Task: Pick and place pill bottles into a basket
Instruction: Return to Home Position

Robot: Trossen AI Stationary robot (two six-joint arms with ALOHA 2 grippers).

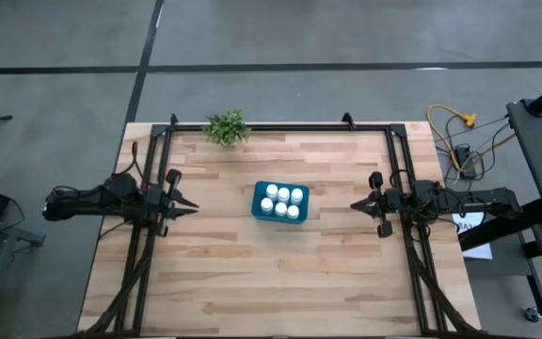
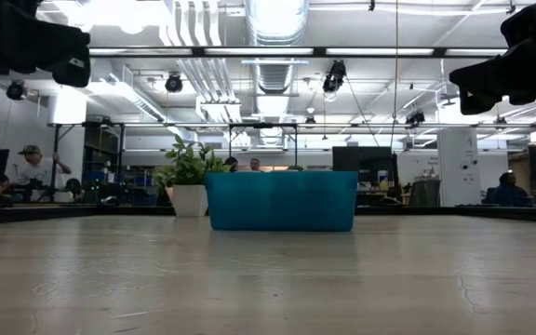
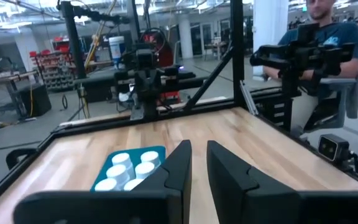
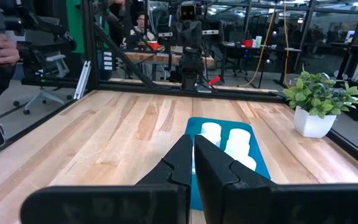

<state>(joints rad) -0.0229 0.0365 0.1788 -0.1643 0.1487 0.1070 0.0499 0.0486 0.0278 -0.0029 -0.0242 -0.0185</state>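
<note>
High view: a small teal-blue rectangular plastic basket with rounded corners sits close to the centre of the frame on the pale wooden plank table. Inside it stand six tiny white cylindrical pill bottles with round white caps. They are upright and packed in two rows of three, each touching its neighbours.

The left gripper hovers at centre left of the frame, well apart from the basket, with its tips aimed toward it. The right gripper hovers at centre right, also well apart, and points back the other way, so the basket lies between the two. In the left wrist view the dark fingers stand a narrow slot apart and are empty. In the right wrist view the fingers are pressed together at the tips and grip nothing.

A small green leafy plant in a white pot stands at the upper centre of the frame, slightly left, by the table's far edge and clear of the basket.

In the low view the basket's teal wall fills the middle of the frame and hides the bottles. The plant shows just left of it and farther back. The arms' dark bodies hang in the upper left and upper right corners, raised off the table.

In the left wrist view a seated person is visible beyond the table.
</note>
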